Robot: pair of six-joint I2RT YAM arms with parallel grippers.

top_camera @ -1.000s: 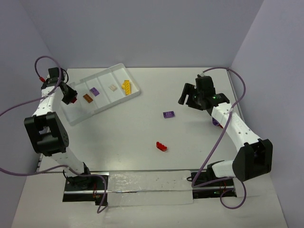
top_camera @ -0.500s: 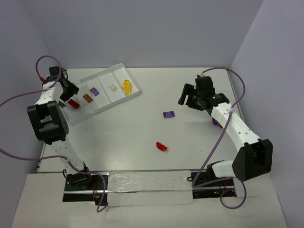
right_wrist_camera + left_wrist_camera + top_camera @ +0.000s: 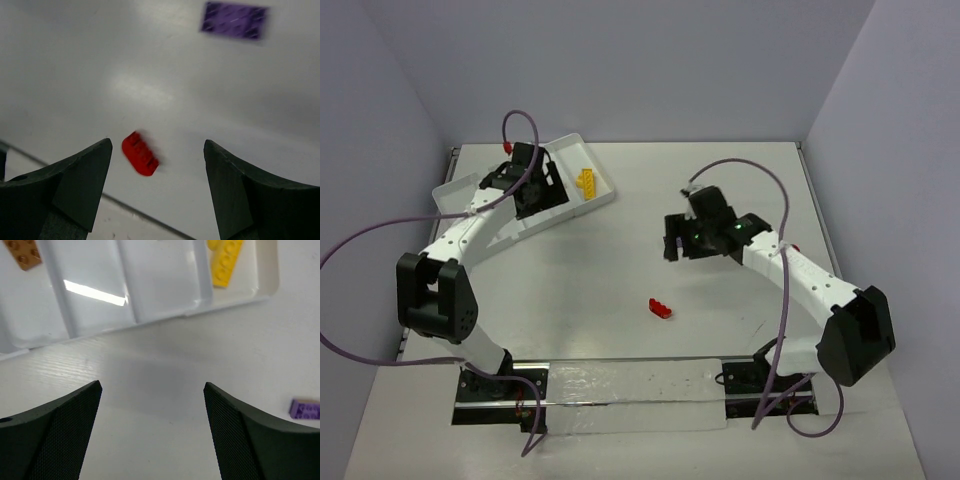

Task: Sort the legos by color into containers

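"Closest to us, what's lying there?"

"A red lego (image 3: 661, 309), loose on the table (image 3: 580, 290), nothing touching it."

"And the right gripper (image 3: 673, 247)?"

"Just beyond it, jaws spread wide and holding nothing. Its own camera shows the red one low between the fingers (image 3: 75, 180) and a purple lego (image 3: 235, 20) farther out, both on bare tabletop."

"So it's going for a pick?"

"I'd say lining one up, though I can't tell which of the two. Next it has to centre over one brick, come down and close on it."

"The left gripper (image 3: 152, 386)?"

"Farther back, wide open too and empty, hanging over the table just beside the near rim of the tray (image 3: 165, 320)."

"Anything sorted?"

"Yellow legos (image 3: 227, 262) lie in the end compartment and an orange lego (image 3: 22, 252) in another. Several bricks are left out."
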